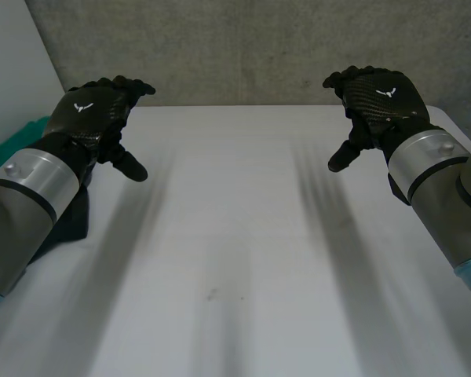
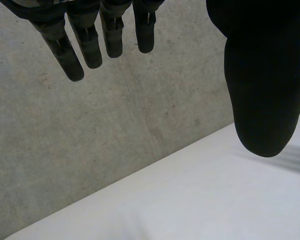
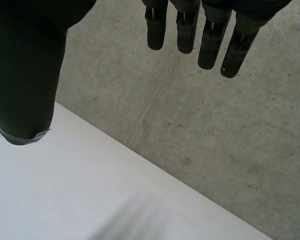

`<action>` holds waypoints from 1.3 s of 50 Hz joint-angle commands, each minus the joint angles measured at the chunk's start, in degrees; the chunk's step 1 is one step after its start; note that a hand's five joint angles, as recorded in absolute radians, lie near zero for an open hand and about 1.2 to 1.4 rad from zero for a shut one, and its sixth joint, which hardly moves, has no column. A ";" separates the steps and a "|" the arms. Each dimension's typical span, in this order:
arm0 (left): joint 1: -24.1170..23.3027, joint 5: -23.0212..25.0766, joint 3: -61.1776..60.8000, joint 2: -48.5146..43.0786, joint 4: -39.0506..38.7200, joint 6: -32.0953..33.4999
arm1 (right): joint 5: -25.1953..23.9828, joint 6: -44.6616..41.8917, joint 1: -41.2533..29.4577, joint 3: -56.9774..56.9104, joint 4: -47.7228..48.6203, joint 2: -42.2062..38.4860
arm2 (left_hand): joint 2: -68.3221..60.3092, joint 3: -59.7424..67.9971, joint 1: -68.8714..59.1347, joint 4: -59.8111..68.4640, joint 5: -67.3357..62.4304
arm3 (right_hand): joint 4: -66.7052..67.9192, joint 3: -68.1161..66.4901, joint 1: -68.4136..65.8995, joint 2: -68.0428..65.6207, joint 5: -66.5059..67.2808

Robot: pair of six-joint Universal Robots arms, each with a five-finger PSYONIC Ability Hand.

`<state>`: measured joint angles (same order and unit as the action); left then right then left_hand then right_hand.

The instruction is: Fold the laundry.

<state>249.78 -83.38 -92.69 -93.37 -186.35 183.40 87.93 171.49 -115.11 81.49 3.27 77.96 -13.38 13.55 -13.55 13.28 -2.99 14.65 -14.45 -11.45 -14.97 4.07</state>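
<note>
Our left hand [image 1: 90,110] hovers over the left side of the surface [image 1: 235,236], fingers [image 2: 90,45] straight and spread off the thumb [image 2: 265,90], holding nothing. Our right hand [image 1: 381,94] hovers over the right side in the same way, wide and empty, fingers [image 3: 210,42] pointing toward the wall [image 1: 243,47]. Between the two hands the white surface lies bare. Past its left edge, beside the left arm, we see a teal patch [image 1: 8,149]; whether it is the cloth to fold we cannot tell. We judge that folding has not begun: nothing is laid out or grasped, and every fold is left to do.
</note>
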 commanded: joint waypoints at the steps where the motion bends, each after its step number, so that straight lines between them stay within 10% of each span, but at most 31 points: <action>1: 0.10 0.15 -0.03 -0.24 -0.15 0.38 | -0.04 -0.28 -0.12 -0.11 0.07 -0.26 | 3.38 -3.55 3.55 -3.28 2.99 | -4.65 4.45 1.45 4.97 -4.07; 14: 2.02 -1.69 3.83 -8.84 0.99 16.09 | -0.22 -0.37 -0.21 -0.11 0.07 -0.44 | 3.33 -3.50 3.50 -3.24 2.94 | -4.65 4.45 1.45 4.97 -4.07; 23: 14.67 -13.19 10.24 -25.87 1.70 39.46 | -0.39 -0.37 -0.30 -0.11 -0.01 -0.53 | 3.38 -3.55 3.55 -3.28 2.99 | -4.65 4.45 1.45 4.97 -4.07; 33: 22.59 -16.11 15.79 -37.59 -2.17 48.89 | -0.48 -0.37 -0.30 -0.11 -0.01 -0.62 | -0.19 0.01 -0.02 0.28 -0.57 | -4.65 4.45 1.45 4.97 -4.07; 38: 23.04 -16.11 15.79 -37.68 -7.60 48.81 | -0.48 -0.37 -0.30 -0.19 -0.01 -0.62 | -66.43 66.26 -66.26 66.52 -66.82 | -4.65 4.45 1.45 4.97 -4.07; 49: 19.53 -16.37 12.80 -31.19 -12.37 46.79 | -0.48 -0.28 0.58 -0.90 -0.01 -0.09 | -66.62 66.45 -66.45 66.72 -67.01 | -4.65 4.45 1.45 4.97 -4.07; 65: -0.85 -7.68 13.06 -8.50 -8.76 17.17 | -0.75 -0.28 0.76 -2.04 -0.01 1.23 | -66.62 66.45 -66.45 66.72 -67.01 | -4.65 4.45 1.45 4.97 -4.07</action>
<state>257.18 -96.39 -80.81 -105.47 -196.06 205.96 87.29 171.22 -114.33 79.62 3.26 78.34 -67.78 68.04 -62.95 68.63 -56.02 12.92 -11.92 -11.03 -12.16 3.63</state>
